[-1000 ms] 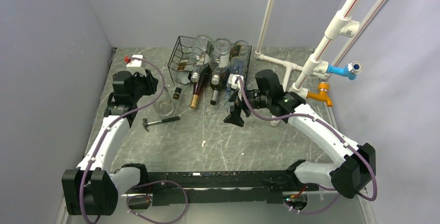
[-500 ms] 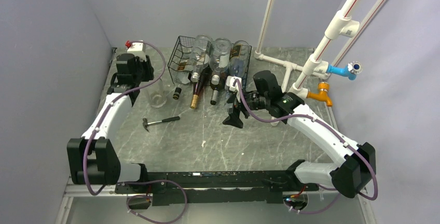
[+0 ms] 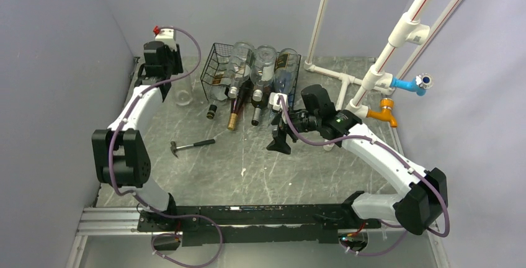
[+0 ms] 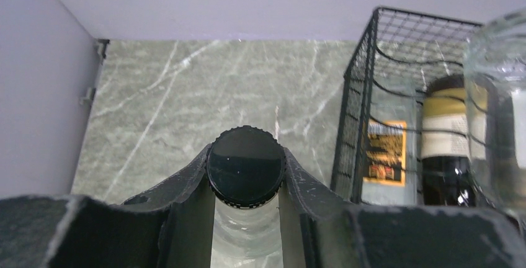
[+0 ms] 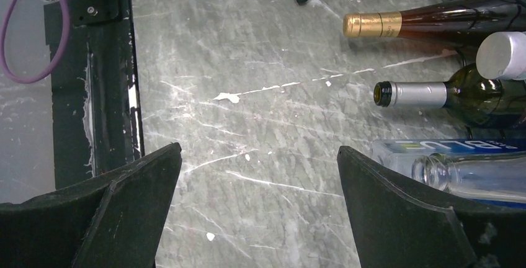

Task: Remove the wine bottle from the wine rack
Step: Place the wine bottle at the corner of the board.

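The black wire wine rack (image 3: 215, 63) stands at the back of the table with several bottles lying in it, necks toward me. It also shows in the left wrist view (image 4: 356, 113). My left gripper (image 3: 172, 80) is shut on the neck of a clear wine bottle (image 3: 182, 96) with a black cap (image 4: 246, 165). It holds the bottle upright just left of the rack, and the fingers (image 4: 197, 178) press both sides of the cap. My right gripper (image 3: 278, 142) is open and empty over bare table (image 5: 258, 153) in front of the rack's right end.
A small hammer (image 3: 192, 146) lies on the table left of centre. White pipes with a blue valve (image 3: 414, 84) and an orange valve (image 3: 381, 110) stand at the right. The right wrist view shows a gold-capped bottle (image 5: 403, 23), a green bottle (image 5: 428, 94) and a clear blue-labelled bottle (image 5: 471, 169).
My left arm has carried the clear bottle back and to the left, from near the hammer to beside the rack's left side. The right gripper has barely moved.
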